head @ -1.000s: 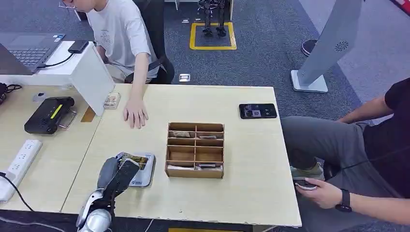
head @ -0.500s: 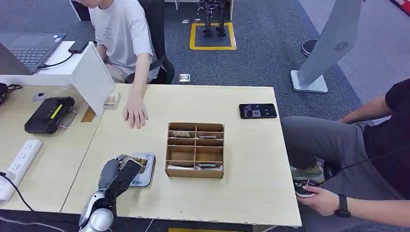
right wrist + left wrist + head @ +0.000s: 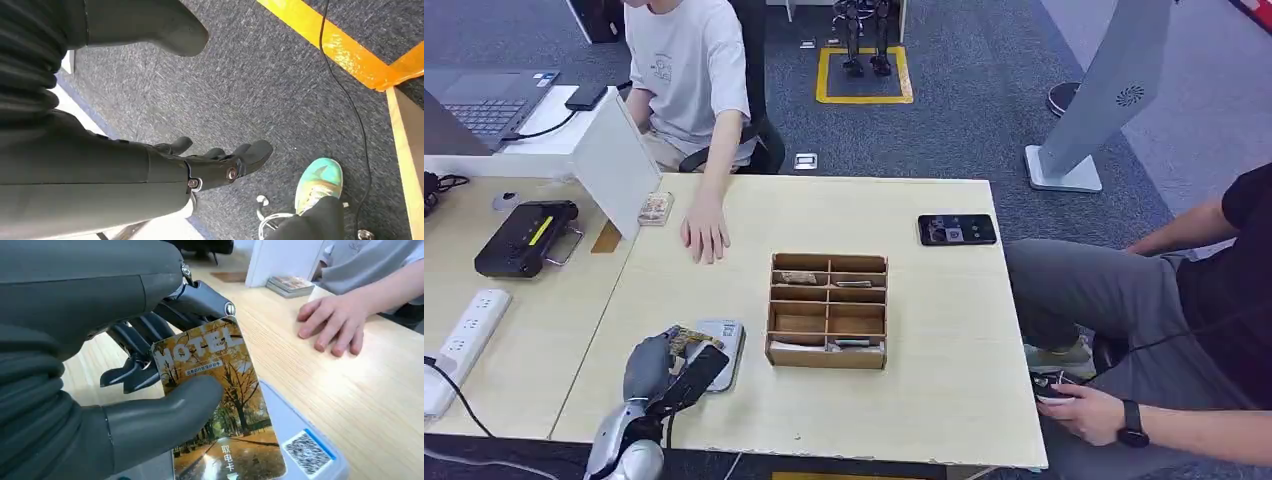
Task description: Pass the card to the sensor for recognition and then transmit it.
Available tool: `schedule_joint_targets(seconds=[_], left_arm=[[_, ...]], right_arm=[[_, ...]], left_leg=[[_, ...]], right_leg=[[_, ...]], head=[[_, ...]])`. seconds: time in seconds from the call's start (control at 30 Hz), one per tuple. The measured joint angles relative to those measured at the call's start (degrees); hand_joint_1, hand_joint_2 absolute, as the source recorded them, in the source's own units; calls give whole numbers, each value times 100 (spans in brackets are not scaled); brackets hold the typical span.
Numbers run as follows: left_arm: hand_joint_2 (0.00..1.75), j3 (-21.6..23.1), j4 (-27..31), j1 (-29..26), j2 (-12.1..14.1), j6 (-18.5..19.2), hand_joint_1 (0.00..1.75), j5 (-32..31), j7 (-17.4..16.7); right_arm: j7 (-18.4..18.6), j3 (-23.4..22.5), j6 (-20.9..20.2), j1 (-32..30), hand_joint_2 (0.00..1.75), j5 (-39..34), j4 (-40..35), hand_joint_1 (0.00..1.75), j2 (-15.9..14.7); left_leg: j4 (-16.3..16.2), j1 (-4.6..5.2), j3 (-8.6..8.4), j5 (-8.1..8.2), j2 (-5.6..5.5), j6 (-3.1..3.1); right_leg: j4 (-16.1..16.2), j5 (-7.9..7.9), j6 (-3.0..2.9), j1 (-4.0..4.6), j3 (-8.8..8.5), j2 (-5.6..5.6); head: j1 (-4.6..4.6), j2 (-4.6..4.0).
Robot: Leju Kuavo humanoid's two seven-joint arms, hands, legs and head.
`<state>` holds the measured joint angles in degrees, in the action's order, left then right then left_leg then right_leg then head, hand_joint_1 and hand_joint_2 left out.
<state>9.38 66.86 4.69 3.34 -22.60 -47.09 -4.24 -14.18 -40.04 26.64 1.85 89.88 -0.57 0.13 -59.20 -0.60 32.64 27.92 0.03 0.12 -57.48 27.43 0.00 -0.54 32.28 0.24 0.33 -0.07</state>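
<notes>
Since a second ago, the left hand [image 3: 662, 368] has moved down toward the card sensor, still holding the hotel card [image 3: 692, 342], and the seated person at the far side has leaned further out of the top of the head view. The light wooden bench [image 3: 924, 330] spans most of the head view. A person in a pale T-shirt [image 3: 692, 70] sits behind it with one hand [image 3: 705, 232] flat on the bench top. A second person in dark clothing [image 3: 1184, 300] sits to the right, holding a small dark device [image 3: 1052, 386] low beside the bench. Near the bench centre stands a wooden organiser box [image 3: 828, 310] divided into compartments, some holding cards. A black phone [image 3: 957, 229] lies further back on the right. The grey card sensor lies just left of the box, near the front edge. In the left wrist view, the left hand holds the hotel card [image 3: 220, 405], an autumn tree scene printed HOTEL, with the thumb pressed on its face and the fingers [image 3: 135, 372] behind it, clamped on the card. The card hangs over the sensor's left edge; whether it touches is unclear. The right hand [image 3: 215, 167] hangs over grey carpet, its fingers open and holding nothing.
</notes>
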Motion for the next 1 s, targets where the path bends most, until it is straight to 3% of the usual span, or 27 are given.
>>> schedule_joint_targets(seconds=[0.43,0.73,1.0], left_arm=[[175,20,-122,18,-50,-76,175,-332,-76],[175,24,124,-93,-116,399,175,1055,850],[175,52,895,-186,-28,590,175,2257,1760]], right_arm=[[57,11,2,1,175,-35,20,0,0],[2,11,0,-3,175,-11,35,0,0],[-74,11,-2,-3,175,0,35,0,0]], left_leg=[[1,0,-9,-1,0,0],[1,0,-7,-2,-2,1],[-1,-1,1,-2,-2,0]], right_leg=[[0,0,0,0,-11,-1],[0,-1,0,0,-11,-3],[0,0,0,1,1,-3]], head=[[0,0],[0,0],[0,0]])
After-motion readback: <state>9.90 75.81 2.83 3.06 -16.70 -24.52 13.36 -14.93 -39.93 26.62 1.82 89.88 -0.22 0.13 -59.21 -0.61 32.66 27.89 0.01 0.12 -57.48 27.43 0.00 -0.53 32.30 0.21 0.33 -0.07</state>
